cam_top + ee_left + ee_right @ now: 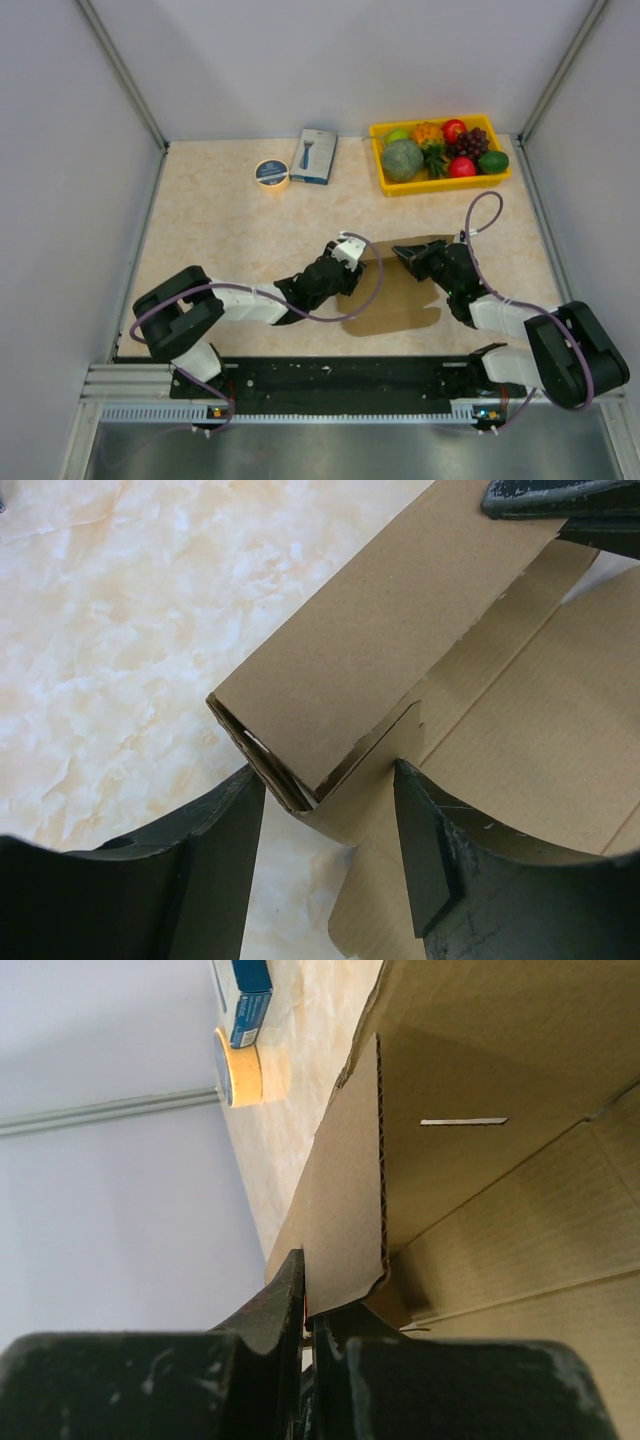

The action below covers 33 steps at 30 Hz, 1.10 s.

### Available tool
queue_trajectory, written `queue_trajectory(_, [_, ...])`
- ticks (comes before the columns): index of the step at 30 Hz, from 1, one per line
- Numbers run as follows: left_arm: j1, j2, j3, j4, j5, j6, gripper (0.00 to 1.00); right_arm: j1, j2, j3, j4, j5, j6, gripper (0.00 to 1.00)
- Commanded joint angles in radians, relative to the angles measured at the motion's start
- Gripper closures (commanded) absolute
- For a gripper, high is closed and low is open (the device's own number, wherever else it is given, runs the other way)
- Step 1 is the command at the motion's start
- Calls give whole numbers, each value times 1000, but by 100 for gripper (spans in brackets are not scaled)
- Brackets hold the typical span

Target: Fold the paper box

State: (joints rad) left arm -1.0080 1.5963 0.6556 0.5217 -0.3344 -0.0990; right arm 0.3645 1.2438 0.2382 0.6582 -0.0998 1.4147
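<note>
Left of the paper box (400,288) the table (210,230) lies bare; well beyond it stand a tape roll (271,172), small box (315,156) and fruit tray (445,186).

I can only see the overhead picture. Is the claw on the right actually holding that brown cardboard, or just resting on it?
Observer: Holding it. Its wrist camera shows the right gripper shut on the edge of a raised flap of the paper box.
Visitor: And the other claw?
Observer: The left gripper is open, with its fingers on either side of a folded corner and no visible pinch.
Visitor: Anything else I'm missing?
Observer: A thin slit is cut in the panel beside that flap.
</note>
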Motion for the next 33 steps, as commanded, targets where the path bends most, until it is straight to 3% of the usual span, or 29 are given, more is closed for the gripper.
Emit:
queue_trajectory(1, [-4, 8, -22, 98, -12, 35, 39, 19, -29, 30, -230, 17, 44, 100])
queue_trajectory(13, [-15, 94, 64, 49, -72, -10, 55, 28, -41, 18, -244, 29, 67, 100])
queue_trajectory(22, [-44, 178, 102, 35, -304, -77, 51, 54, -40, 9, -250, 41, 82, 100])
queue_trajectory(29, [-69, 263, 144, 125, -462, -62, 50, 88, -44, 16, -272, 60, 109, 100])
queue_trajectory(31, [-73, 289, 156, 149, -507, -47, 51, 93, -46, 18, -275, 63, 110, 100])
queue_trajectory(33, [-72, 304, 160, 179, -520, -36, 59, 96, -44, 16, -273, 61, 113, 100])
